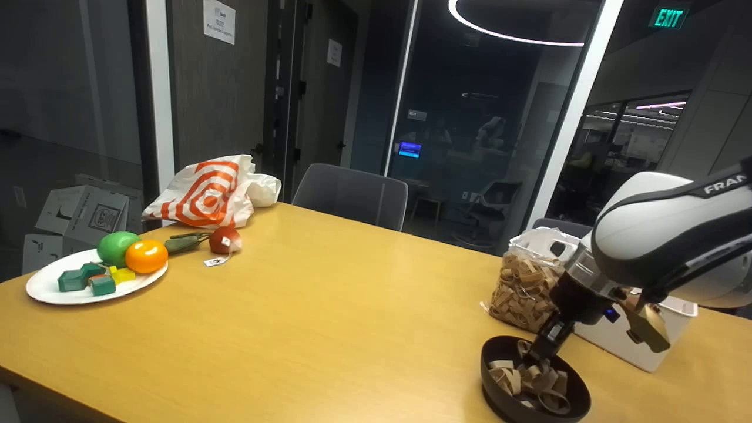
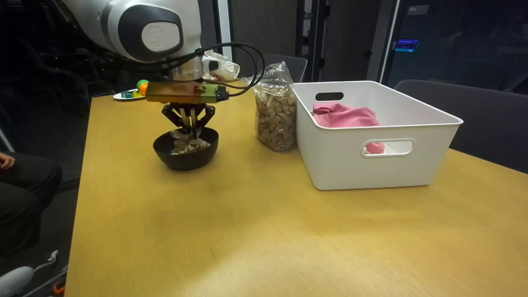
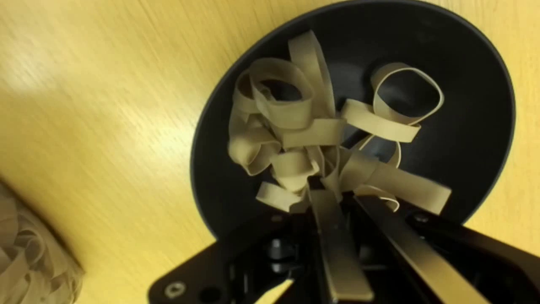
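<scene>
My gripper (image 3: 337, 192) points down into a dark round bowl (image 3: 468, 122), its fingers close together. Several tan flat loops, like wide rubber bands (image 3: 291, 114), lie heaped in the bowl. Some strips converge between the fingertips and look pinched there; how many is hidden. In both exterior views the gripper (image 1: 539, 354) reaches below the rim of the bowl (image 2: 185, 161), so its tips are partly covered by the bands. A clear plastic bag (image 2: 275, 117) full of the same bands stands upright behind the bowl, apart from it.
A white bin (image 2: 383, 173) with a pink cloth (image 2: 346, 116) stands beside the bag. At the table's far end are a white plate (image 1: 47, 288) with a green fruit (image 1: 117, 248) and an orange (image 1: 147, 257), a red round item (image 1: 225, 241) and a white-and-orange shopping bag (image 1: 202, 194).
</scene>
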{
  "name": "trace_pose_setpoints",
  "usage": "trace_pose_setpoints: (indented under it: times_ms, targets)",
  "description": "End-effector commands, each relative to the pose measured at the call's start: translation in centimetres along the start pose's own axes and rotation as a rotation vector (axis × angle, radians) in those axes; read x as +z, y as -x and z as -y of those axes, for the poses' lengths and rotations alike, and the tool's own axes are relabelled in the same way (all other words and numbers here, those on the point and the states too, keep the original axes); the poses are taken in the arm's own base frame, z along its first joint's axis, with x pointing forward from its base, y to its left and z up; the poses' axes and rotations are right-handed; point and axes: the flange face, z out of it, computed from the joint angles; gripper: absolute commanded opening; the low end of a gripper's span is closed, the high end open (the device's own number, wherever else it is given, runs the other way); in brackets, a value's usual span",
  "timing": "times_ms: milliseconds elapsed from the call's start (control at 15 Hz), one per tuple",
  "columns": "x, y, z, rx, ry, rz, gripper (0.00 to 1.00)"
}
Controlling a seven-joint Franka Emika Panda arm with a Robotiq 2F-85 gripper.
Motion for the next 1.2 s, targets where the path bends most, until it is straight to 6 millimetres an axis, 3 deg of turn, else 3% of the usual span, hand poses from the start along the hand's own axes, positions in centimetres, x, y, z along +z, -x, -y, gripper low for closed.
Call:
trace_pose_setpoints:
  times_ms: [0,267,600,1133]
  targets:
    - [-4.7,-0.5,-0.6,-0.008,0.034,-0.016,0.08]
    - [-9.5,-1.5,-1.3,-0.030,0.110,-0.067,0.08]
    - [-13.9,-3.8,-1.9,-0.064,0.227,-0.137,0.07]
    - [-16.7,-8.8,-4.1,-0.112,0.408,-0.221,0.07]
